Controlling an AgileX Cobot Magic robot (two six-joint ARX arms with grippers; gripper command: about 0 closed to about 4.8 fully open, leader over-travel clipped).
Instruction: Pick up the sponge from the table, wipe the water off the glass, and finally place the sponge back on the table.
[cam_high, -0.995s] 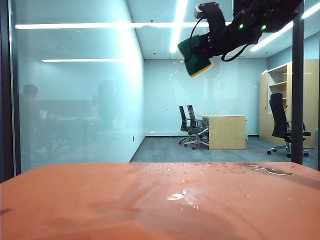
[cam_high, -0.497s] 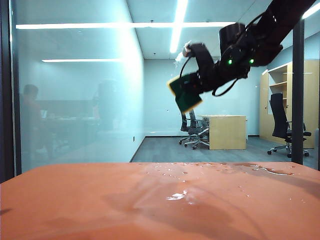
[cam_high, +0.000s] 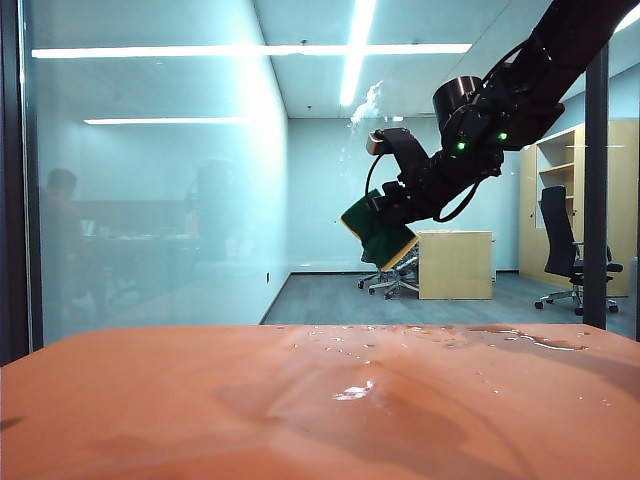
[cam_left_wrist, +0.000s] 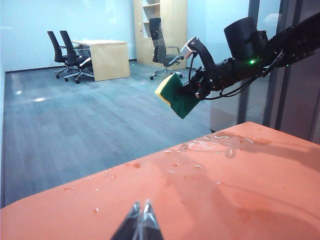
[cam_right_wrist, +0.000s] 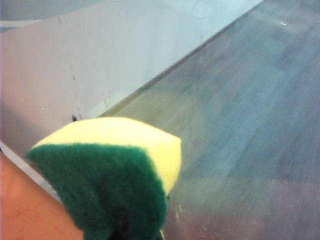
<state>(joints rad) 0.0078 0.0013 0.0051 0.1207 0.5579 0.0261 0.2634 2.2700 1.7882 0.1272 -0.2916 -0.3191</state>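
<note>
Gripping the sponge (cam_high: 377, 232) at the glass (cam_high: 150, 200), right pincer (cam_high: 385, 205); left pincer (cam_left_wrist: 141, 220) clenched above table (cam_left_wrist: 225, 200).

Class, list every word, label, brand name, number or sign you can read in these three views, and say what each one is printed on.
None: no readable text in any view.
The sponge in the right gripper, the table, the glass and the left gripper bear no lettering.
</note>
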